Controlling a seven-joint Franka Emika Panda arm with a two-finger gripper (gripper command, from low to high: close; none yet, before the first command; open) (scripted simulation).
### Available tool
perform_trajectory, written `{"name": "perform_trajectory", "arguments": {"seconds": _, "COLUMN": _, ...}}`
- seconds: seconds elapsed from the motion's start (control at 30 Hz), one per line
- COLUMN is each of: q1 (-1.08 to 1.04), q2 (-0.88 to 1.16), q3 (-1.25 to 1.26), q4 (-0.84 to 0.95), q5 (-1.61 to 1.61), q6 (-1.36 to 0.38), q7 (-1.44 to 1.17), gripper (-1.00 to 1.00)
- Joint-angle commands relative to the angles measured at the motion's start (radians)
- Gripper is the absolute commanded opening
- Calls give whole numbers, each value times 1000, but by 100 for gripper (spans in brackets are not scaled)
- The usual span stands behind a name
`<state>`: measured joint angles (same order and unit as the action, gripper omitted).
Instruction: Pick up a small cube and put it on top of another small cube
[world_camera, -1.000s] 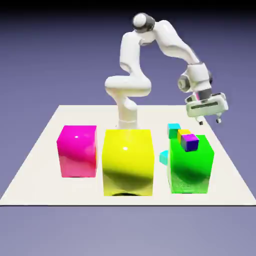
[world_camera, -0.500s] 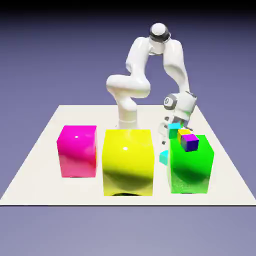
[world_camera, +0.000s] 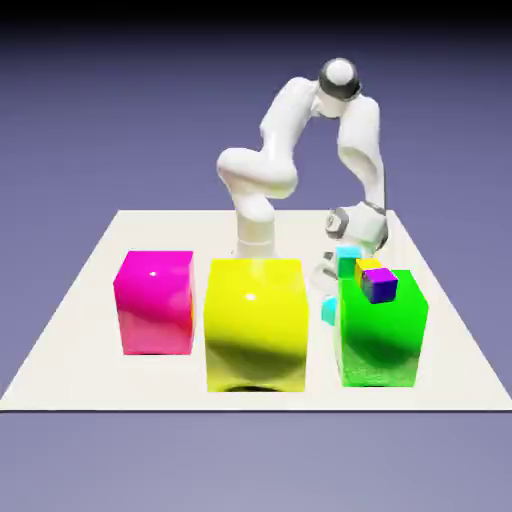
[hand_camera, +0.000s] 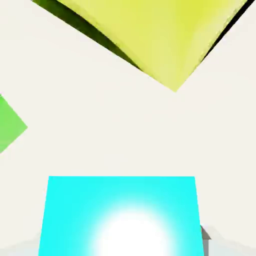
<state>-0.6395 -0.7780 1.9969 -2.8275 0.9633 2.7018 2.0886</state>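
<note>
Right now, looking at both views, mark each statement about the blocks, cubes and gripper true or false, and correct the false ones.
1. The yellow block stands between the magenta block and the green block. True.
2. The gripper hangs open above the magenta block. False: it is shut on a cyan cube, low beside the green block.
3. The purple cube sits on top of the green block. True.
4. A cyan cube is stacked on the purple cube. False: nothing rests on it.
</note>
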Motion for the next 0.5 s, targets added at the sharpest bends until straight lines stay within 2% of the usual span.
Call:
{"name": "perform_trajectory", "arguments": {"seconds": 0.0, "q1": 34, "q2": 3, "q3": -36, "q4": -7, "q5": -25, "q6": -18, "q7": 17, "gripper": -100}}
{"name": "perform_trajectory", "arguments": {"seconds": 0.2, "q1": 205, "q2": 28, "q3": -230, "q4": -38, "q5": -186, "q6": -116, "q7": 89, "gripper": -100}}
{"name": "perform_trajectory", "arguments": {"seconds": 0.47, "q1": 172, "q2": 183, "q3": -374, "q4": 201, "q5": -531, "q6": -244, "q7": -139, "gripper": -100}}
